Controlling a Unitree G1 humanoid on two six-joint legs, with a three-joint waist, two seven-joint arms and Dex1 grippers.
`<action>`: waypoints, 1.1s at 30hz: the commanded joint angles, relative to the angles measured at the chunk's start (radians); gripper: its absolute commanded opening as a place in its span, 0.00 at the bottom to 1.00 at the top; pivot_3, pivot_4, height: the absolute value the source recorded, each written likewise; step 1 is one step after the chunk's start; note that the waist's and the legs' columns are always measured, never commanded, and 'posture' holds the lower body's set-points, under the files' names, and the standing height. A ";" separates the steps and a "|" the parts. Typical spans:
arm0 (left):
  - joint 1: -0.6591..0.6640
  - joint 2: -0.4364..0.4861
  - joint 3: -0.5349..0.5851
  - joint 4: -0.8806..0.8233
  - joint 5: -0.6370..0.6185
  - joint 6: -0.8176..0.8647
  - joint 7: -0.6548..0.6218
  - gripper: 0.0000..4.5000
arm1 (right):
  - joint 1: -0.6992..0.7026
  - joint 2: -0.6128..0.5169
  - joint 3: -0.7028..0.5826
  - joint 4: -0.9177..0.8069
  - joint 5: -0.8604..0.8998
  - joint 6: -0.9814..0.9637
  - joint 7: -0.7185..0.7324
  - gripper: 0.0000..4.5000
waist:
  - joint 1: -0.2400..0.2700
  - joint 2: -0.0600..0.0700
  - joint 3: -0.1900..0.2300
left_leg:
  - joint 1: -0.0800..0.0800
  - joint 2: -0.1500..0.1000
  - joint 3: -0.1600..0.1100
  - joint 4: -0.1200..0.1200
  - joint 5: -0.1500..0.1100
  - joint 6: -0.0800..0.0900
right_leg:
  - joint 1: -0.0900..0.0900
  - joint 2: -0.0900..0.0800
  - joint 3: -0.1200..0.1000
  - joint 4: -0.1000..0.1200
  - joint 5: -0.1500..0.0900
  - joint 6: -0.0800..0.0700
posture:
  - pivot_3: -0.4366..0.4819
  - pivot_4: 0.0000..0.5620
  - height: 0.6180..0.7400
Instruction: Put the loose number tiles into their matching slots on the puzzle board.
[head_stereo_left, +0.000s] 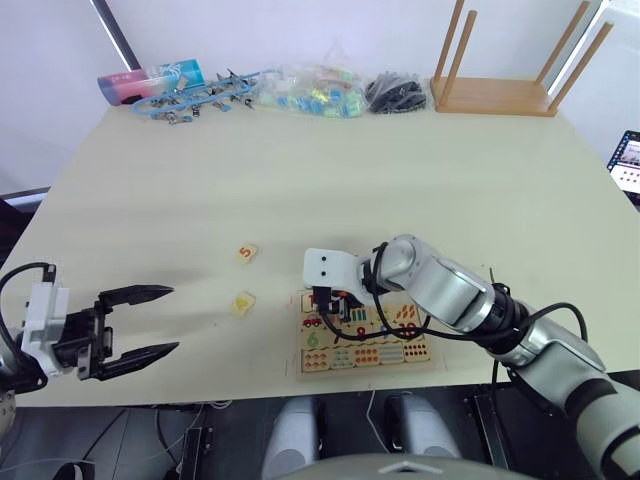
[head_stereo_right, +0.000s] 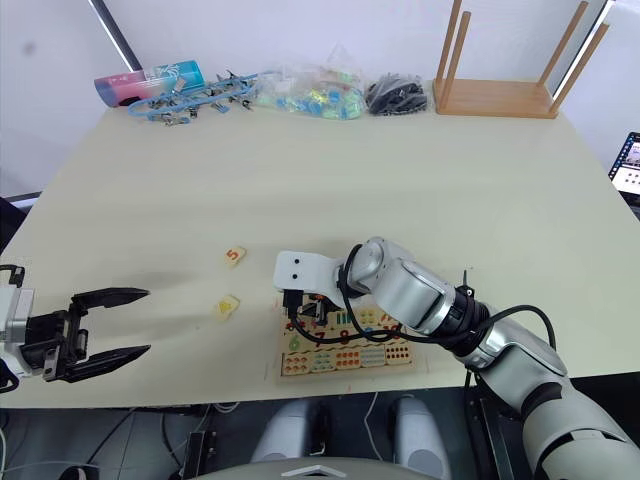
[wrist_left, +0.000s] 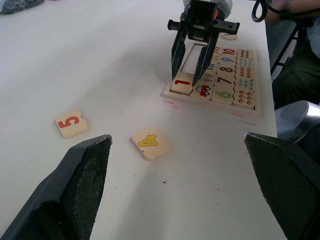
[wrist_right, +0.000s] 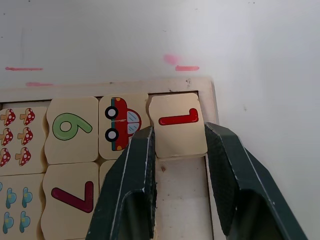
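Note:
The puzzle board (head_stereo_left: 416, 357) lies near the table's front edge, right of centre. My right gripper (head_stereo_left: 328, 299) is down at the board's left corner, shut on the red 1 tile (wrist_right: 177, 125), one finger (wrist_right: 135, 170) on each side. That tile sits in the corner slot beside the car picture tile (wrist_right: 120, 122). The other slots of that row (wrist_right: 180, 200) are filled with tiles. Two loose tiles lie on the table left of the board: the orange 5 (wrist_left: 71, 123) and the yellow 4 (wrist_left: 150, 143). My left gripper (head_stereo_left: 165, 320) hovers open further left, holding nothing.
Along the table's far edge lie a pink-and-blue tube (head_stereo_left: 150, 80), blue clips (head_stereo_left: 200, 95), a clear bag of coloured pieces (head_stereo_left: 315, 90), a black bundle (head_stereo_left: 398, 93) and an upturned wooden stool (head_stereo_left: 500, 95). A lit screen (head_stereo_left: 628, 160) sits at the right edge.

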 joint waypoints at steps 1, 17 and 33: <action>0.003 0.023 -0.005 0.009 -0.019 -0.024 -0.029 1.00 | -0.015 0.005 0.003 -0.024 -0.001 -0.014 0.010 0.31 | 0.000 0.000 0.000 | 0.000 0.000 0.000 0.000 0.000 0.000 | 0.000 0.000 -0.001 0.000 0.000 0.000 | 0.48 0.27 0.98; -0.005 0.032 -0.037 0.046 -0.033 -0.058 -0.029 1.00 | -0.021 0.010 -0.002 -0.021 -0.002 -0.026 0.016 0.31 | 0.000 0.000 0.000 | 0.000 0.000 0.000 0.000 0.000 0.000 | -0.001 0.000 -0.001 0.000 0.000 0.000 | 0.48 0.27 0.98; 0.009 0.047 -0.042 0.077 -0.047 -0.084 -0.029 1.00 | -0.027 0.014 -0.019 -0.007 -0.004 -0.049 0.026 0.31 | -0.001 0.000 0.001 | 0.000 0.001 0.001 -0.001 0.000 0.000 | -0.001 -0.001 -0.001 0.000 0.000 0.000 | 0.48 0.27 0.98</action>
